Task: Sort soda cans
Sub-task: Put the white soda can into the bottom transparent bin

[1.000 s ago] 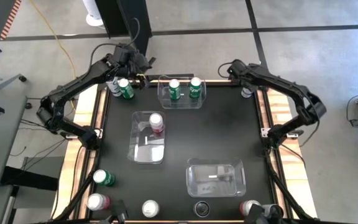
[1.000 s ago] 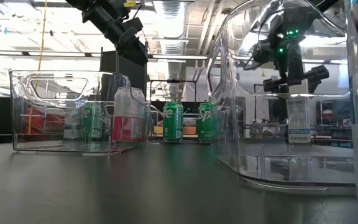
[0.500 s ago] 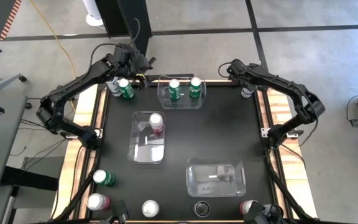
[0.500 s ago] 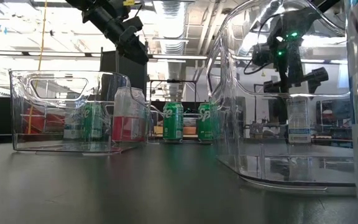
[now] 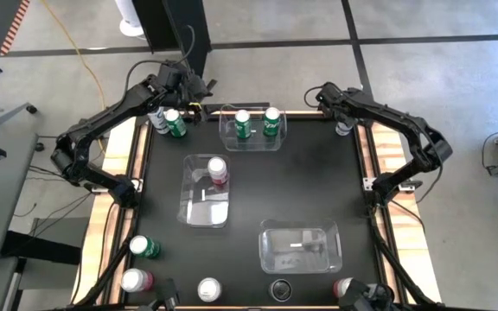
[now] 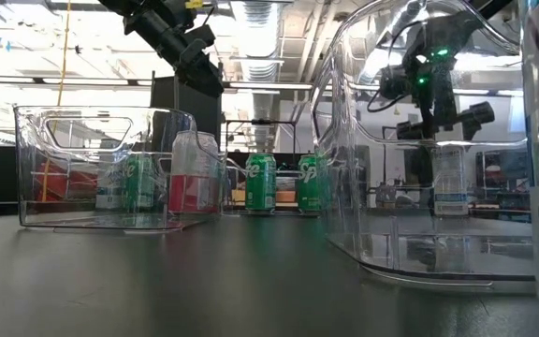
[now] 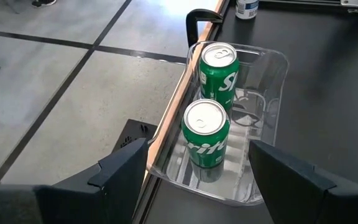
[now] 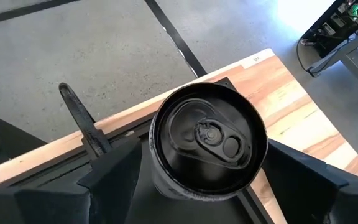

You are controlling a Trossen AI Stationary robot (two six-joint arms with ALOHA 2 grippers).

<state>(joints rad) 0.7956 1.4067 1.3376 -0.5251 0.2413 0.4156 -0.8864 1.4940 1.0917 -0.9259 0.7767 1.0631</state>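
Right gripper [image 5: 342,111] sits at the upper right of the high view, over a dark can [image 5: 343,128] at the table's far right corner; you cannot read the finger spacing from up here. Left gripper [image 5: 182,95] hangs at upper left beside a green can [image 5: 175,123], near the clear bin [image 5: 253,140] holding two more green ones.

Low view: your right gripper [image 6: 435,120] shows at upper right, seen through a bin wall, just above the dark can [image 6: 448,178].

Left wrist view: fingers [image 7: 126,171] stand wide with nothing between them; two green cans [image 7: 206,132] stand upright in the bin [image 7: 277,68] at centre.

Right wrist view: the dark can [image 8: 208,143] fills the centre, flanked by both fingers [image 8: 114,168], which stand wide of it and do not look clamped yet. Judge it rigid but thin-walled, smooth and likely slippery; if full, it has some weight. Take it across the cylindrical side below the rim, squarely, and squeeze moderately so it neither dents nor tips.
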